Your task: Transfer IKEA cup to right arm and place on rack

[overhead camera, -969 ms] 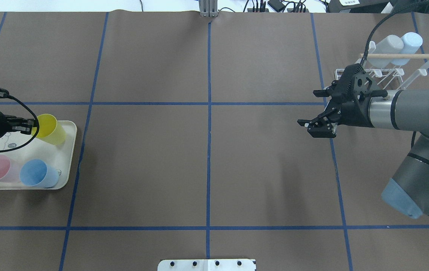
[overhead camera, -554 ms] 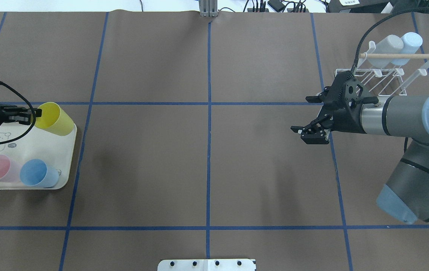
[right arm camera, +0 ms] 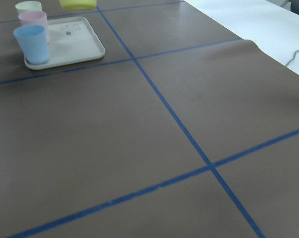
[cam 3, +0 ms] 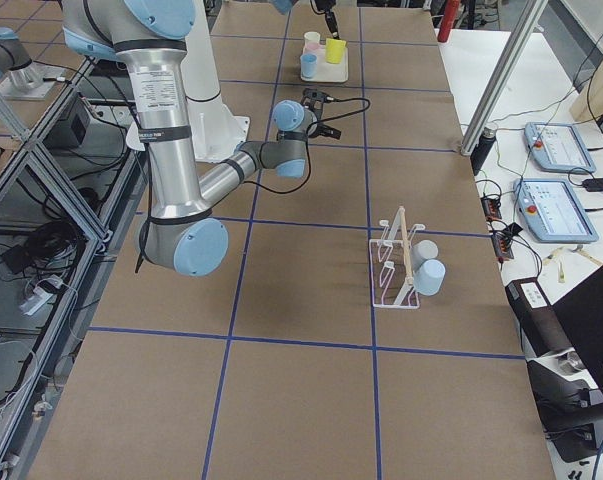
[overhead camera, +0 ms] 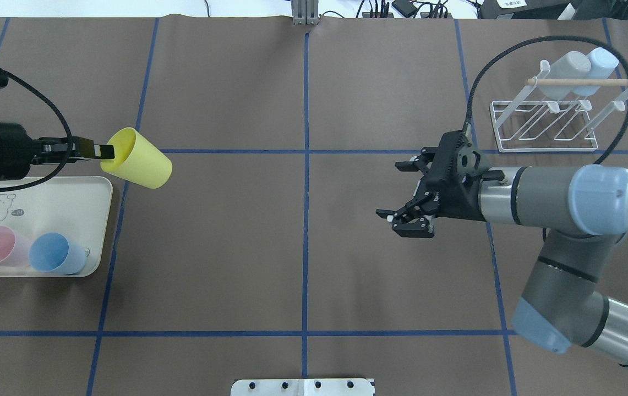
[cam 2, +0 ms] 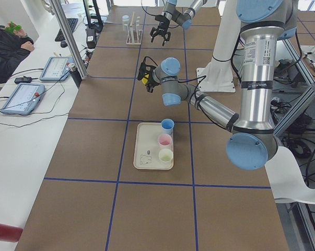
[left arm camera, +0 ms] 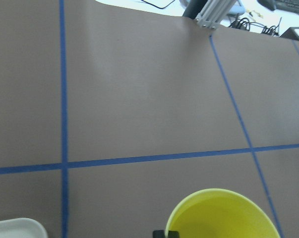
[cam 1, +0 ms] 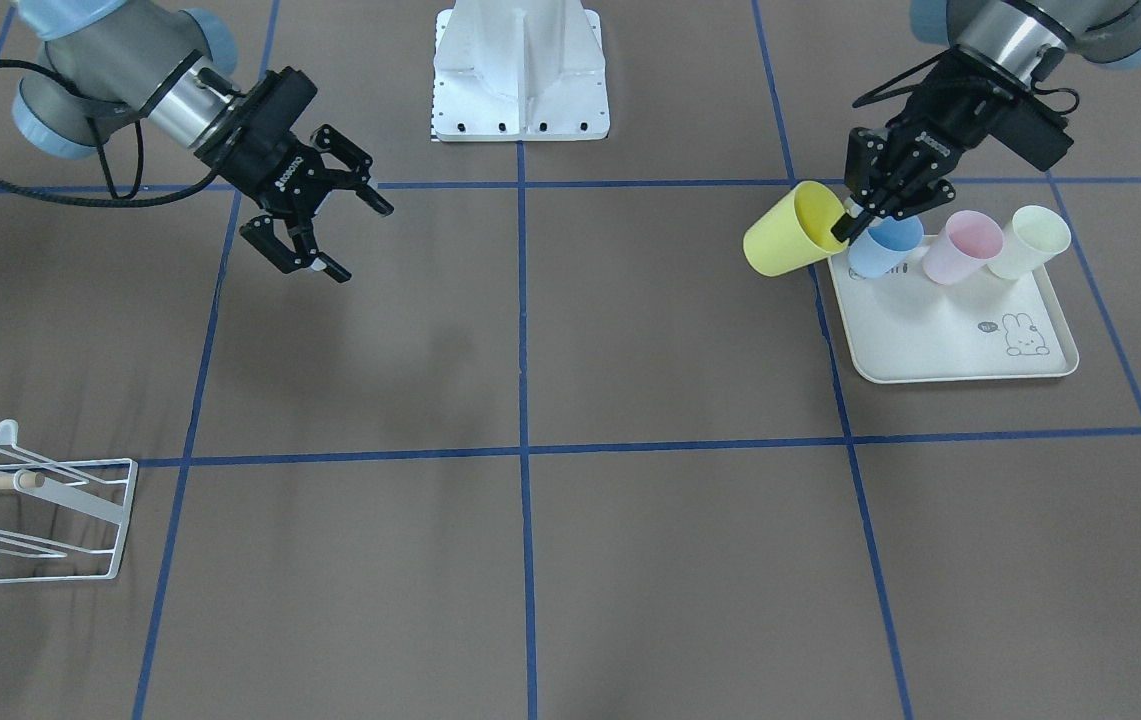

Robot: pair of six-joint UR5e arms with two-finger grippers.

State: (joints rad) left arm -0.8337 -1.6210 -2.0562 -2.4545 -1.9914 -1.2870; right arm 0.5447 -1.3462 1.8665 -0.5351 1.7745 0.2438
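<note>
Yellow cup's rim apparently pinched in left claw.

Probably a robotics lab: a bench papered brown and gridded with blue tape. What look like teach pendants lie on a white side table at nine o'clock. An aluminium post and a seated person are at ten o'clock.

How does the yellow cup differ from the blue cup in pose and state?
The yellow cup is tilted, with its mouth toward the left gripper, which pinches its rim; the blue cup stands upright and nothing touches it. The yellow cup hangs in the air past the edge of the tray; the blue cup rests on the tray. Both have the same tapered shape.
</note>
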